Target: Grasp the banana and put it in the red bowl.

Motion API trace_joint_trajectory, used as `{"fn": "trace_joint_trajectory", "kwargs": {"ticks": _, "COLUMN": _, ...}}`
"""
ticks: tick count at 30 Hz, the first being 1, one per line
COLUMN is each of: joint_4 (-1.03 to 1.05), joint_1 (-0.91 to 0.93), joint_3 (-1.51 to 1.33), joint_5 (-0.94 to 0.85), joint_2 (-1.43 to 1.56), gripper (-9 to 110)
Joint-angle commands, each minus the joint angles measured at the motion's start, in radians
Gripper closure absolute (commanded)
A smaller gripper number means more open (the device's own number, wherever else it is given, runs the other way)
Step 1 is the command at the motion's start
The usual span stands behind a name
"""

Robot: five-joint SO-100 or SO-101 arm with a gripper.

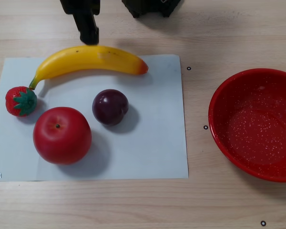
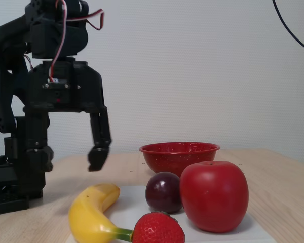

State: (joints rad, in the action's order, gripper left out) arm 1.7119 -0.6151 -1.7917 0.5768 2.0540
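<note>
**A:** Fixed view first: what is your gripper doing?

**B:** I am hanging it in the air above the wooden table, clear of everything. One black finger is pointing down, its tip above the far end of the banana and apart from it. Another dark part stands to the left with a wide gap between, so I am holding my jaws spread and gripping nothing.

**A:** And the banana?

**B:** In the other view it is lying on its side along the top edge of the white sheet, green stem at the left, orange-red tip at the right. My finger is showing just above its middle.

**A:** What is sitting around it?

**B:** The strawberry is touching the stem end. The red apple and the dark plum are lying below it on the same sheet, near each other.

**A:** The red bowl?

**B:** The red bowl is standing upright on bare table to the right of the sheet, well apart from the banana, showing only white speckles inside.
</note>
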Motion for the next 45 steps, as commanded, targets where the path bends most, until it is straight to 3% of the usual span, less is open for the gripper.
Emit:
{"fn": "trace_joint_trajectory", "kwargs": {"ticks": 1, "joint_4": -0.055, "joint_1": -0.014, "joint_3": 0.009, "joint_5": 0.012, "joint_2": 0.012, "gripper": 61}}
{"fn": "trace_joint_trajectory", "kwargs": {"ticks": 8, "joint_4": -0.215, "joint_1": 0.0, "joint_3": -0.123, "joint_5": 0.028, "joint_2": 0.002, "gripper": 48}}
{"fn": "trace_joint_trajectory", "kwargs": {"ticks": 16, "joint_4": -0.333, "joint_1": 0.023, "joint_3": -0.206, "joint_5": 0.025, "joint_2": -0.038, "gripper": 43}}
{"fn": "trace_joint_trajectory", "kwargs": {"ticks": 30, "joint_4": -0.426, "joint_1": 0.035, "joint_3": -0.216, "joint_5": 0.02, "joint_2": -0.133, "gripper": 45}}
{"fn": "trace_joint_trajectory", "kwargs": {"ticks": 45, "joint_4": -0.469, "joint_1": 0.046, "joint_3": -0.239, "joint_5": 0.021, "joint_2": -0.164, "gripper": 54}}
